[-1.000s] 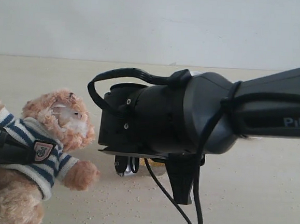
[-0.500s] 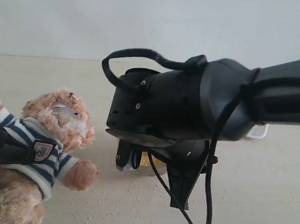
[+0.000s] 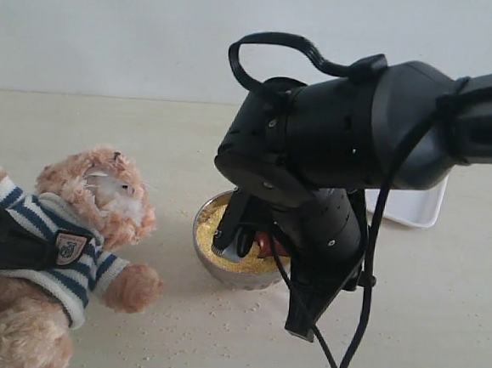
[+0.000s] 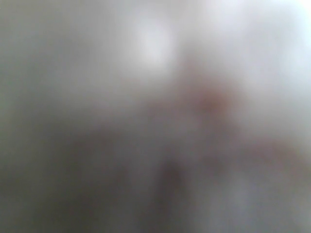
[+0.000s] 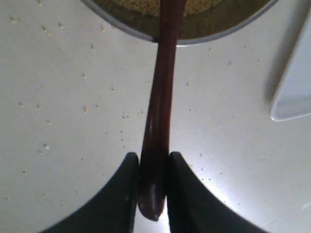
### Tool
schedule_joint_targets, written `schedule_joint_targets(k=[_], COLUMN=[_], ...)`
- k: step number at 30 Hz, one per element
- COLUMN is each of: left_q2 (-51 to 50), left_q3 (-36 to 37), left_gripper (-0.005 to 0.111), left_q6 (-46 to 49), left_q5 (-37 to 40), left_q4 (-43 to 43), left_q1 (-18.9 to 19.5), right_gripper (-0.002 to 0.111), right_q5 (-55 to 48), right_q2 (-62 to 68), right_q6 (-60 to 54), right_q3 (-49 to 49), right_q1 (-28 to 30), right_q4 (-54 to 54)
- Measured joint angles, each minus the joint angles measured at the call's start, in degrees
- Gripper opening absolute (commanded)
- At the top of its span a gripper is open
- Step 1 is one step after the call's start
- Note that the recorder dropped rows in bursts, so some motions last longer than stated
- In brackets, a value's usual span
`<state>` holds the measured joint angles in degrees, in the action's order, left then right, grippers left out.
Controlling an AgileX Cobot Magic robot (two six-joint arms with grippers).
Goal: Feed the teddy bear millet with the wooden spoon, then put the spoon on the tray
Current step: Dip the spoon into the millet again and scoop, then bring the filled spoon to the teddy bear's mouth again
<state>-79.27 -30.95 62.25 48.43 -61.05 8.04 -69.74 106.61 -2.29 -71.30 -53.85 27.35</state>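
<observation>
The teddy bear [image 3: 99,215] leans at the left in its striped shirt, with my left gripper [image 3: 2,246] clamped across its torso. The left wrist view is only a grey blur. My right gripper [image 5: 153,160] is shut on the handle end of the wooden spoon [image 5: 160,97]. The spoon's far end reaches into the metal bowl [image 5: 214,34] and its millet [image 5: 141,5]. In the exterior view the right gripper [image 3: 242,239] hangs beside the bowl [image 3: 222,272], the spoon [image 3: 264,242] showing red among the millet [image 3: 211,226]. The white tray [image 3: 406,205] lies behind the right arm.
Stray grains dot the pale table [image 3: 174,340] around the bowl and in front of the bear. The right arm's black body and cable [image 3: 350,158] fill the middle of the exterior view. One corner of the tray [image 5: 294,92] shows in the right wrist view.
The right arm has swung up and to the right, uncovering the bowl of millet and part of the tray. The bear and the left gripper have not moved.
</observation>
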Motion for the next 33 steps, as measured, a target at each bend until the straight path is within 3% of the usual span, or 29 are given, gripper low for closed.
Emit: schedule_joint_targets(k=[12,19,26,33], left_q2=[0.0,0.0,0.0,0.0], left_q3=[0.0,0.0,0.0,0.0], left_gripper=[0.006,0.006,0.006,0.006], left_q6=[0.0,0.0,0.0,0.0], left_q5=[0.0,0.0,0.0,0.0], left_q4=[0.0,0.0,0.0,0.0], left_q1=[0.0,0.0,0.0,0.0], right_gripper=[0.009,0.009,0.009,0.009], right_q5=[-0.1,0.1,-0.1,-0.1], right_q2=[-1.4,-1.6,-2.5,-5.8], right_q6=[-2.1,-2.2,-6.4,-8.0], right_q3=[-6.3,-8.5,-8.5,-8.5], right_q1=[2.9,5.6,9.2,11.1], right_q4=[-10.0,-21.9,-41.9,-47.2])
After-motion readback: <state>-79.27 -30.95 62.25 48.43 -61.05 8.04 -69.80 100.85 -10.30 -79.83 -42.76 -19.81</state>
